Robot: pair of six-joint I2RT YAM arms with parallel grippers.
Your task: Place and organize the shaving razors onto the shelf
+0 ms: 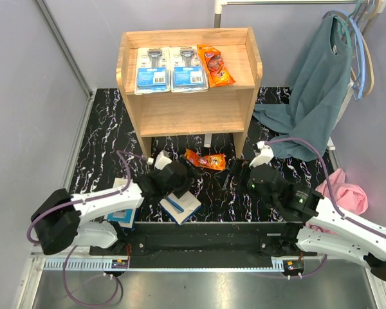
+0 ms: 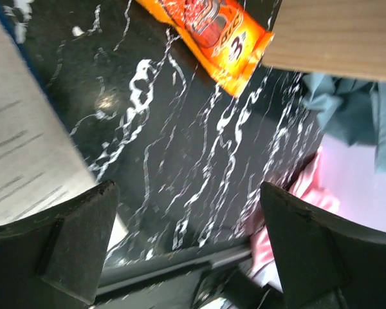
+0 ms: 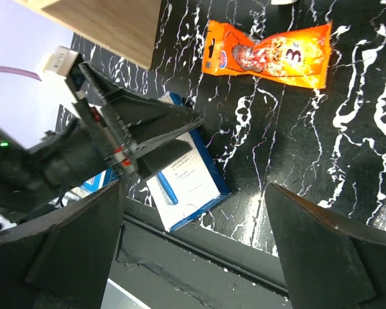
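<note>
Packet point(image 1: 206, 159), orange, lies flat on the bench point(image 1: 103, 141) just before the shelf point(image 1: 186, 112), long axis left to right, between my arms. Left tool point(image 2: 188, 187) and right tool point(image 3: 193, 190) gape wide, empty; I judge left slightly nearer.

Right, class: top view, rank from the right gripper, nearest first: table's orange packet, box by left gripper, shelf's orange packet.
1. Table orange packet, just left of right gripper.
2. White-and-blue box, beside the left gripper.
3. Shelf orange packet, top tier.
</note>
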